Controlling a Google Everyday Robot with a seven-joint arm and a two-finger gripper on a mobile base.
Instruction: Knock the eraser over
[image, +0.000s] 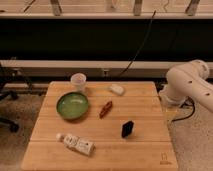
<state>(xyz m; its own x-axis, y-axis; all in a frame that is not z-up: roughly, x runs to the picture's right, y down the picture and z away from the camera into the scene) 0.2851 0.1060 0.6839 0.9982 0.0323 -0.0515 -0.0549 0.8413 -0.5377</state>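
Eraser (127, 128) stands on end on the desk (150, 150), right of centre toward the near side. White arm (190, 85) hangs bent beyond the desk's right edge; its gripper is out of view, so I cannot tell how the jaws stand.

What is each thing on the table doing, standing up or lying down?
eraser: standing on end, not knocked over
green bowl: upright
white cup: upright
bottle: lying on its side
reddish-brown item: lying flat
tool: pointing down at the arm's end, right of the table
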